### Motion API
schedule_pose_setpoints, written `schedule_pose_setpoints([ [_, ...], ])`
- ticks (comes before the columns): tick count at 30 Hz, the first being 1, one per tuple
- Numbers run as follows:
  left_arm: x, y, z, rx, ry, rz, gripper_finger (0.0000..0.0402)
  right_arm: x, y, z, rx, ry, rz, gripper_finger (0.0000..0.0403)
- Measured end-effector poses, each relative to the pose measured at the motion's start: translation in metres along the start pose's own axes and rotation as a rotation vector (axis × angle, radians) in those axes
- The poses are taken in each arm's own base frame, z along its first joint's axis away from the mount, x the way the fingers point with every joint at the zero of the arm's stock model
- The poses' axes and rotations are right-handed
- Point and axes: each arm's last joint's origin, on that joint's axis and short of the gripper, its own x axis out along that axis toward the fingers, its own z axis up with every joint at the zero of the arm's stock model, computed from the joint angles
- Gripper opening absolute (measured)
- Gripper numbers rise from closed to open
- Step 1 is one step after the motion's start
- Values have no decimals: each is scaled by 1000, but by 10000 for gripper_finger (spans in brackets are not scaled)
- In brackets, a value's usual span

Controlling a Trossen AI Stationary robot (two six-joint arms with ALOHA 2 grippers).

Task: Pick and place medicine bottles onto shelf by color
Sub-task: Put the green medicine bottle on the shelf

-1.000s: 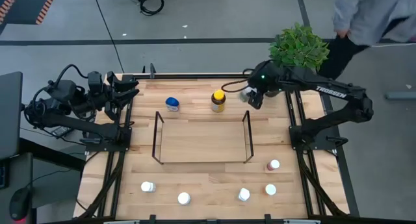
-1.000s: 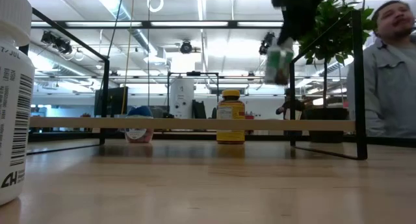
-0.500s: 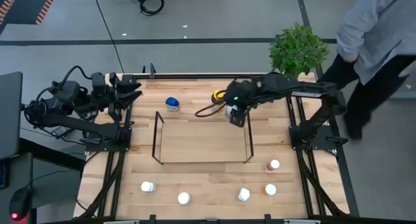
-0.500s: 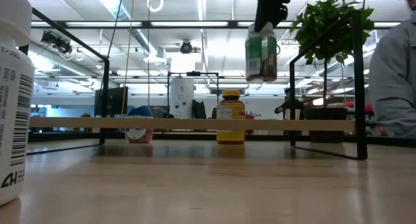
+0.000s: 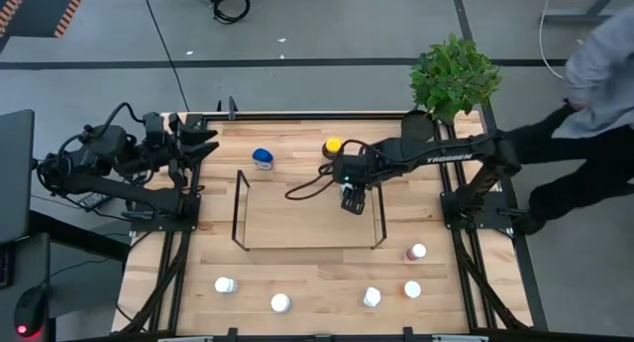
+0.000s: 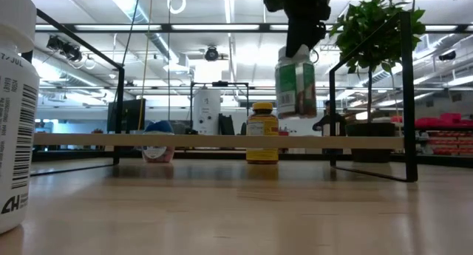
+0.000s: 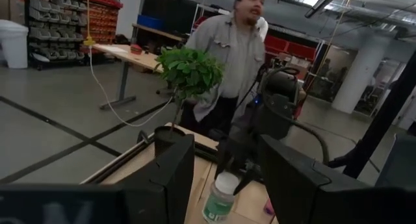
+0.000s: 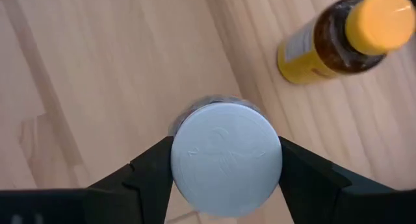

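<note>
The right gripper [image 5: 352, 198] is closed on a green bottle [image 6: 295, 83] with a white cap [image 8: 226, 158], its two fingers [image 8: 146, 175] pressing the cap from both sides. The bottle hangs upright in the air, above the shelf [image 5: 238, 208], near the shelf's right end frame (how high above it I cannot tell). Just behind it on the table [image 5: 297, 273] stands the amber bottle [image 5: 333, 147] with the yellow cap, and further left the blue-capped bottle [image 5: 263, 159]. Five white-capped bottles [image 5: 280, 302] stand along the near edge of the table. The left gripper [image 5: 198, 144] waits at the far left corner, its fingers [image 7: 172, 178] apart and holding nothing. A potted plant [image 5: 454, 76] stands at the far right corner, and a person [image 7: 234, 55] stands beside it.
</note>
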Motion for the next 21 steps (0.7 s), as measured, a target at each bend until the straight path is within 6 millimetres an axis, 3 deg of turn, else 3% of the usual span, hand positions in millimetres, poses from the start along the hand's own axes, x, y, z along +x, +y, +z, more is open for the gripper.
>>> schedule_pose_setpoints([
  [11, 0, 0, 0, 0, 0, 0, 178, 31, -1, -18, 44, 56, -23, 248],
  [21, 0, 0, 0, 0, 0, 0, 178, 33, 1, -15, 68, 32, -7, 269],
])
